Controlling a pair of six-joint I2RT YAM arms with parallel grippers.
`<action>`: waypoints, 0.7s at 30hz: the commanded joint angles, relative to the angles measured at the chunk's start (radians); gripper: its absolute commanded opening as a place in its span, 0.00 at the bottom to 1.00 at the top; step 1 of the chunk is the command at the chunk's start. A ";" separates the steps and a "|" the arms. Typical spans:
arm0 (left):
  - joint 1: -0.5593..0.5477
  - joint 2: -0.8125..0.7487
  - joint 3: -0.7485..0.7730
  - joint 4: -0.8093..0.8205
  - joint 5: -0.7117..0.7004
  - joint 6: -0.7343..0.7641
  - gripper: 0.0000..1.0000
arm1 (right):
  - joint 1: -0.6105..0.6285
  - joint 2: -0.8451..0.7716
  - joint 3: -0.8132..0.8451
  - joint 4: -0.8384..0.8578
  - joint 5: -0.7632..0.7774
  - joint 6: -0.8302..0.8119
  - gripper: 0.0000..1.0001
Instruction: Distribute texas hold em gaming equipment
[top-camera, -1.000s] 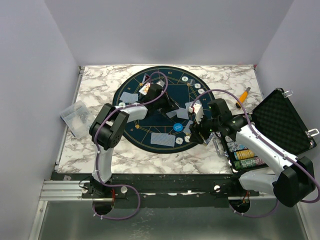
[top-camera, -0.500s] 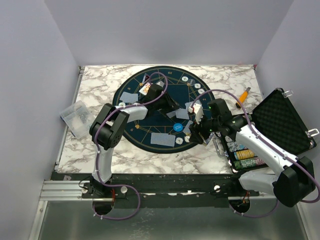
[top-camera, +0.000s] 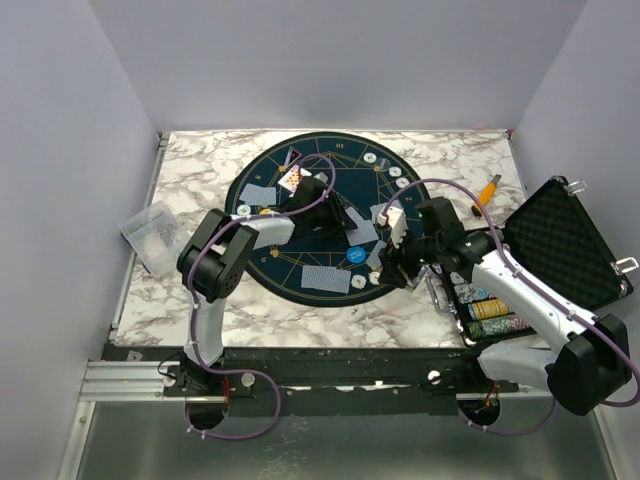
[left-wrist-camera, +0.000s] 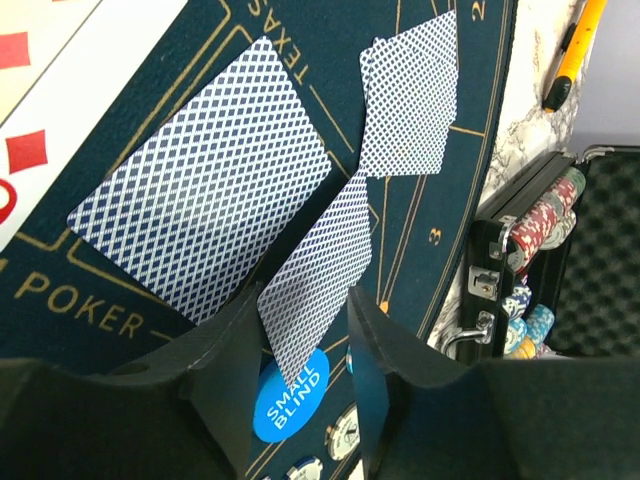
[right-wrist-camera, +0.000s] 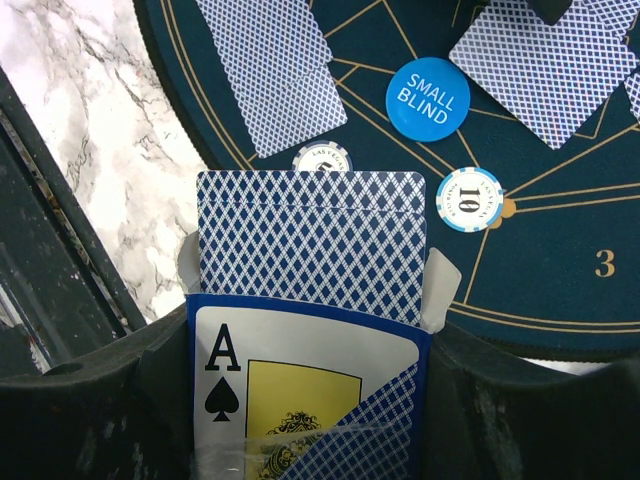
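Left claw (left-wrist-camera: 305, 312) spread around one blue-backed playing card (left-wrist-camera: 320, 260); right claw (right-wrist-camera: 310, 372) pinching a blue cardboard card box (right-wrist-camera: 300, 400). One round blue small-blind button (right-wrist-camera: 427, 92) and several round whitish chips (right-wrist-camera: 470, 198) lie on the round navy felt mat (right-wrist-camera: 560, 260), on a marble-patterned counter (top-camera: 190, 170) between pale lilac walls (top-camera: 330, 60).

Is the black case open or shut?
Open. The black case has its foam lid swung back, and stacked poker chips show inside.
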 joint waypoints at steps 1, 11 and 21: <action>-0.005 -0.068 -0.033 -0.031 -0.024 0.020 0.43 | -0.008 -0.025 -0.002 0.021 -0.001 0.002 0.01; -0.006 -0.148 -0.059 -0.155 -0.026 0.049 0.71 | -0.008 -0.022 0.001 0.012 -0.007 -0.010 0.01; 0.044 -0.341 -0.117 -0.291 0.182 0.303 0.98 | -0.008 -0.040 0.004 -0.016 -0.041 -0.042 0.01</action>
